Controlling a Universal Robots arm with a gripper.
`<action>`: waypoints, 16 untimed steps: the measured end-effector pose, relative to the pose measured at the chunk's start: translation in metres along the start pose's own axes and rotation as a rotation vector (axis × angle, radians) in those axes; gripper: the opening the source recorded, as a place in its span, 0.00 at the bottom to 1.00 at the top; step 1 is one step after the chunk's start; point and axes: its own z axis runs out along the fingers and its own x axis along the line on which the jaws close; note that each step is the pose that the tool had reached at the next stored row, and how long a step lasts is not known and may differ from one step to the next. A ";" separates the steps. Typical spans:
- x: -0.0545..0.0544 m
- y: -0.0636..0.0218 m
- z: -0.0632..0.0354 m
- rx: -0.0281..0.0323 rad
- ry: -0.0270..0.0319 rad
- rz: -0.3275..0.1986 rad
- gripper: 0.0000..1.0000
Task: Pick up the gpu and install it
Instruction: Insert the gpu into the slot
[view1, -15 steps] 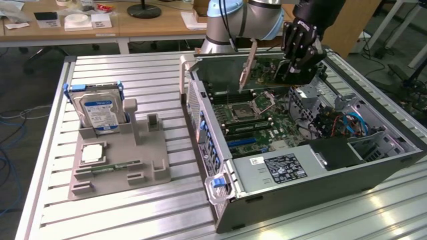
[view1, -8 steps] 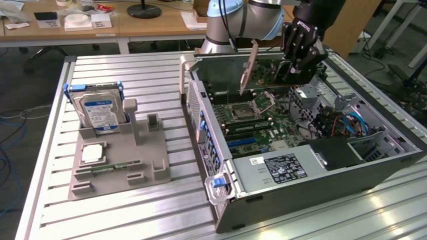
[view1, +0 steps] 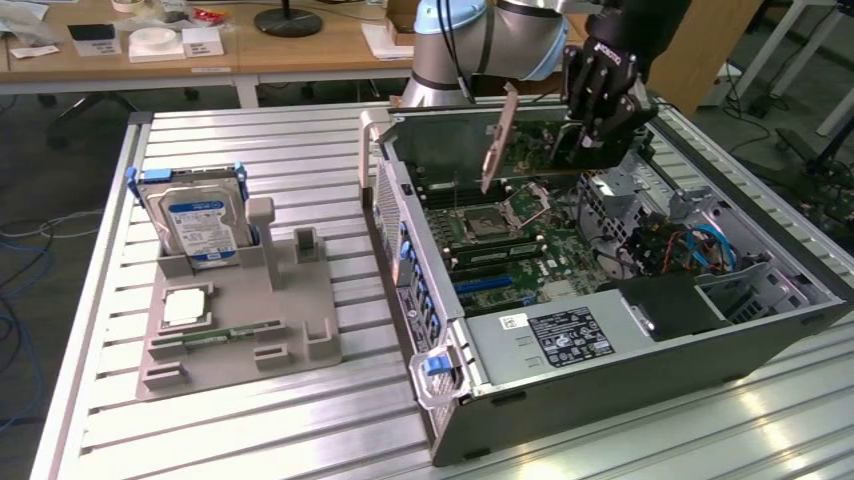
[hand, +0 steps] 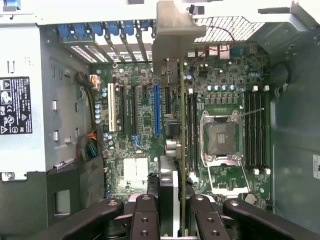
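Over the open computer case (view1: 747, 335), near its far end, your gripper (view1: 597, 140) is pinching the gpu (view1: 497, 140) and holding it edge-down in the air above the motherboard (view1: 514, 250). In the wrist view the black fingers (hand: 145, 220) close from both sides on the card (hand: 175, 125), which runs away from the camera with its silver end bracket (hand: 172, 35) toward the case's rear wall. The card looks roughly upright, with perhaps a slight lean in the exterior view.

You're in the carry-and-align part of the job: the pick-up is done and the card is not yet seated. It hangs clear of the board, roughly over the area between the blue expansion slot (hand: 156, 110) and the processor socket (hand: 222, 137). The card does not appear to be lined up with that blue slot yet; it sits off to the socket side of it.

The next move, as I judge it, calls for squaring the card's lower edge with the slot's length, keeping it vertical, and matching the bracket to the opening in the rear wall before any descent. A tilted approach risks catching on the neighbouring slots or the memory sticks (hand: 255, 130).

On the slatted table, toward the exterior view's left edge, the grey holder tray (view1: 234, 340) carries the hard drive (view1: 200, 220).
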 end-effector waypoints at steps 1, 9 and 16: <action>0.000 0.0004 0.0001 0.0052 -0.0001 0.000 0.28; 0.000 0.0061 0.0062 0.0628 0.0015 0.000 0.28; 0.000 0.0069 0.0113 0.0636 -0.0542 -0.008 0.28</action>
